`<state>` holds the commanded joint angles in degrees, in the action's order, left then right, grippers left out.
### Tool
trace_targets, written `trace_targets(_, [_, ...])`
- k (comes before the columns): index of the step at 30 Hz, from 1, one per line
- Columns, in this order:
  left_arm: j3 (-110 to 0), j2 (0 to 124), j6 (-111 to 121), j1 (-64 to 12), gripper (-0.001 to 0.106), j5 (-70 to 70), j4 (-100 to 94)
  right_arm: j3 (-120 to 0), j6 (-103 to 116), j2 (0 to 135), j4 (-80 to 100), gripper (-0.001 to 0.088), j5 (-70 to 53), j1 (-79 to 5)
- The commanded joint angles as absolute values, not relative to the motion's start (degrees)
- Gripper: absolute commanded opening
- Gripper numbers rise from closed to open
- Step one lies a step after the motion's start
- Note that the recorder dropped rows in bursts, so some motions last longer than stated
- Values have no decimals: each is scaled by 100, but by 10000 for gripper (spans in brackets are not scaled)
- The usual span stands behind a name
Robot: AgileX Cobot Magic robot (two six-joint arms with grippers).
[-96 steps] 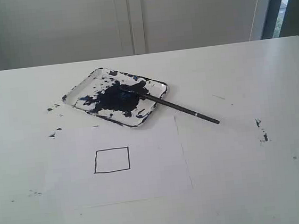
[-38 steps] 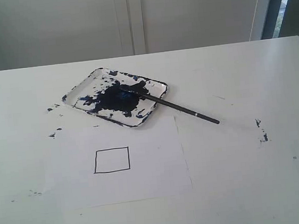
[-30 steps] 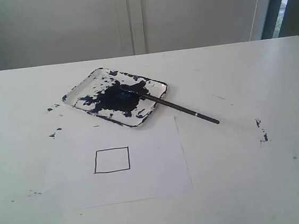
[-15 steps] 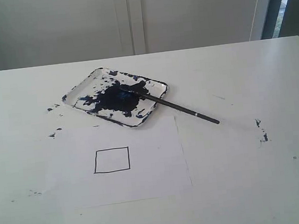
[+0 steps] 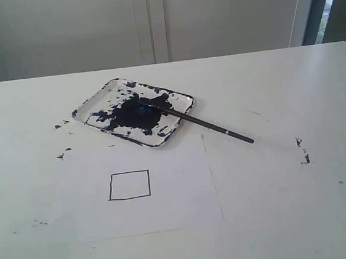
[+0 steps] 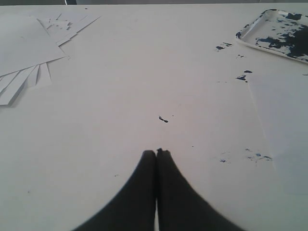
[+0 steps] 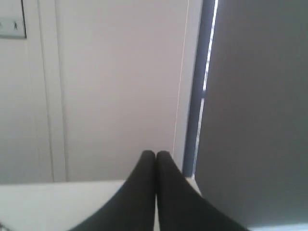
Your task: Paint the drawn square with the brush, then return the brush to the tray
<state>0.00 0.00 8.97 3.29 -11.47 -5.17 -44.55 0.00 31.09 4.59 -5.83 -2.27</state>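
- We see the left gripper [image 6: 156,153] with its dark jaws pressed together, nothing between them, angled down over the table [image 6: 144,72].
- We see the right gripper [image 7: 155,154], jaws likewise together, empty, pointing level past a table edge.

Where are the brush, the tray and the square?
brush [image 5: 206,125], exterior view, middle of its handle.
tray [image 5: 101,102], exterior view, bare left part.
square [image 5: 129,185], exterior view, its blank inside.

On table [image 5: 279,81], rear-centre: tray [image 5: 181,103]. Tip end of brush [image 5: 206,125] lies in tray; handle crosses tray's R rim, far end out to the R. Paper sheet [image 5: 179,190] just in front of tray. Drawn square [image 5: 129,185] on sheet, L of its centre.
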Motion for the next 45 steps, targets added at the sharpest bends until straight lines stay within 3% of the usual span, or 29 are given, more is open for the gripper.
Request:
trace_targets(7, [0,0,897,329,0,-1147,-517,-4606,140,3109,448,0,-271,3])
trace_targets(14, [0,0,897,329,0,-1147,-517,-4606,2185,3669,-478,0,-2890,3])
trace_targets(18, [0,0,897,329,0,-1147,-517,-4586,-1137,4565,-3383,0,-4786,0])
trace_targets(21, [0,0,897,329,0,-1147,-517,-4586,-2373,4782,-4715,0,-5574,0])
trace_targets(31, [0,0,897,329,0,-1147,-517,-4572,-2677,4768,-4772,0,-5633,0])
trace_targets(45, [0,0,897,329,0,-1161,-517,-4608,-3709,6299,-4734,0,-5003,0])
